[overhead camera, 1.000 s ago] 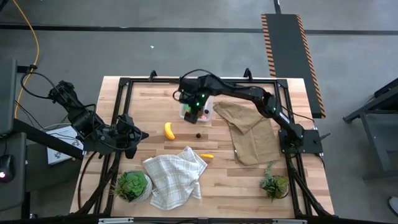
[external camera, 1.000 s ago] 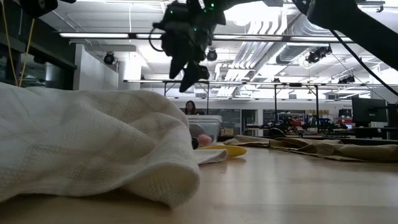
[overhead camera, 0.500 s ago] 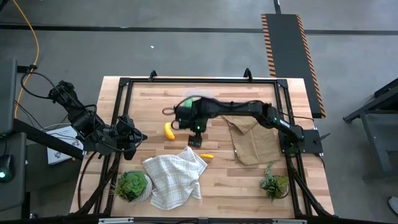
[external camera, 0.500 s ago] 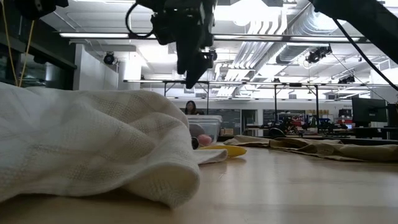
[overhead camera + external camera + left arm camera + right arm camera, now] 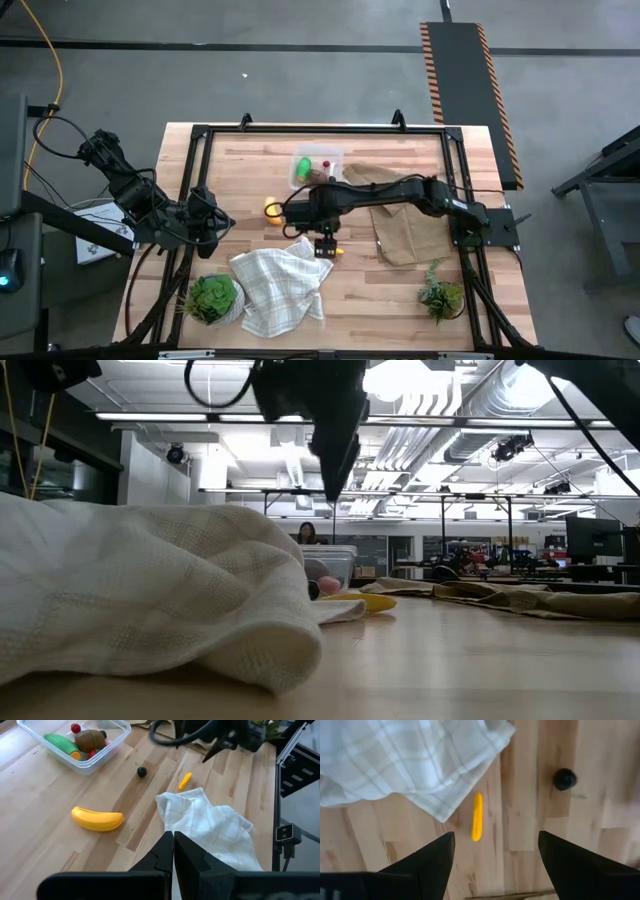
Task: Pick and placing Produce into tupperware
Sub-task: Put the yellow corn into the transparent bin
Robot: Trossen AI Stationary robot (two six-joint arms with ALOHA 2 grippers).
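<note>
The clear tupperware (image 5: 316,167) stands at the table's far middle and holds a green piece, a brown oval and red berries (image 5: 80,742). A yellow banana (image 5: 97,818), a dark berry (image 5: 564,779) and a small yellow piece (image 5: 477,817) lie on the wood. My right gripper (image 5: 325,243) hangs open above the small yellow piece (image 5: 337,252), fingers pointing down and touching nothing. My left gripper (image 5: 173,842) is shut and empty, raised at the table's left side (image 5: 222,222).
A white checked cloth (image 5: 280,288) lies crumpled at the near middle, its corner close to the small yellow piece. A brown cloth (image 5: 405,225) is spread at the right. Potted plants stand near left (image 5: 212,297) and near right (image 5: 440,297).
My right gripper has swung from above the tupperware toward the table's near edge, past the banana and berry, to above the small yellow piece, and has turned a little. It has stayed open. Nothing on the table has moved.
</note>
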